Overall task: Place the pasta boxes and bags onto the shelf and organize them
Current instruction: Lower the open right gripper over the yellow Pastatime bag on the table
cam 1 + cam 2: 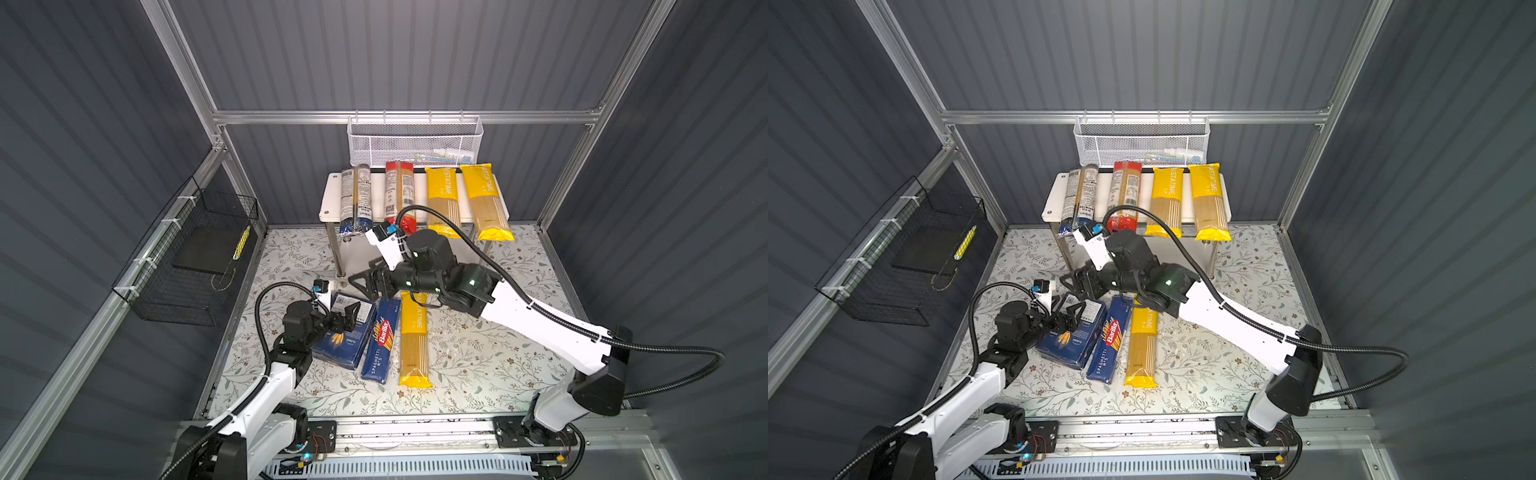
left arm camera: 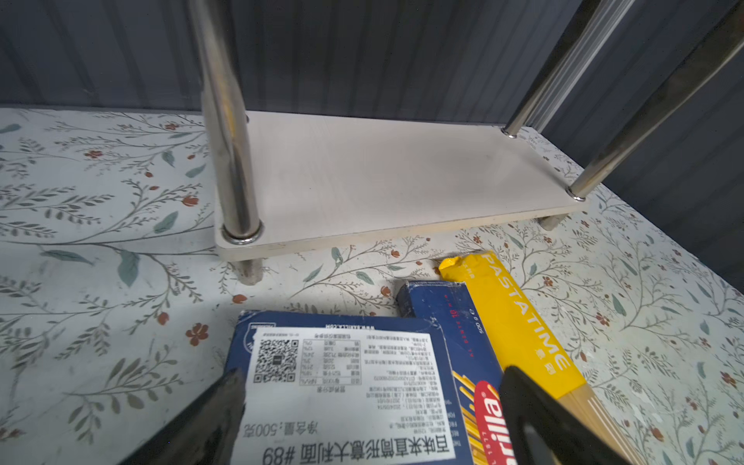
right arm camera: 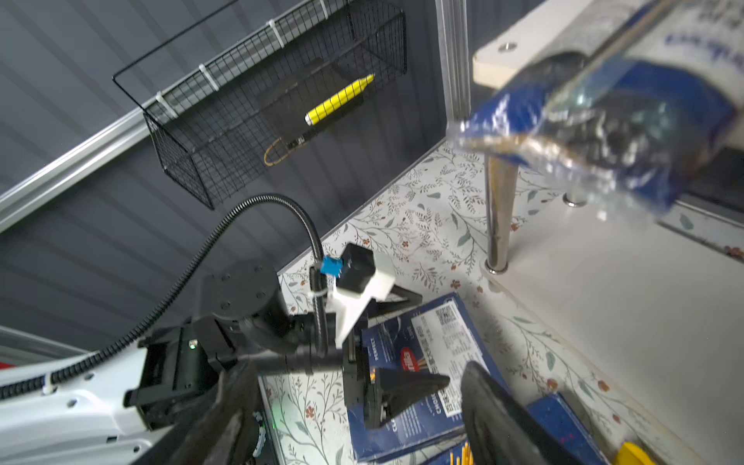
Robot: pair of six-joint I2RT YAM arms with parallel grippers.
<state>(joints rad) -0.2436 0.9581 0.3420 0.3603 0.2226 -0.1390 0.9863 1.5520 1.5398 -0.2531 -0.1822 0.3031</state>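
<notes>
**Step in hand (judged):** pickup of the wide Barilla box [image 1: 341, 347].

**Left gripper** [image 1: 348, 316]: poised at the box's labelled, shelf-facing end, jaws spread. 1 finger [image 2: 217, 418] shows at the box's outer edge. Whether either pad touches cardboard cannot be told. I rate it open, and the box unheld on the table.

**Beside it, toward the right arm:** the slim SPAGHETTI box [image 1: 380, 338], then 1 yellow PASTATIME bag [image 1: 413, 332], lying close side by side.

**Right gripper** [image 1: 365, 276]: just beyond the wide box's shelf end, jaws apart and empty.

**Ahead of both grippers:** the shelf [image 1: 332, 195].
- The top board carries a dark-ended bag [image 1: 355, 195], a red-ended bag [image 1: 399, 191] and 2 yellow bags [image 1: 440, 195].
- The lower board [image 2: 382, 181] is bare.

**Next move (judged):** close on the wide box and lift it clear of the slim box. Then slide it flat onto the lower board between the chrome legs [image 2: 229, 141]. The right gripper sits near that path and should be clear of it.
</notes>
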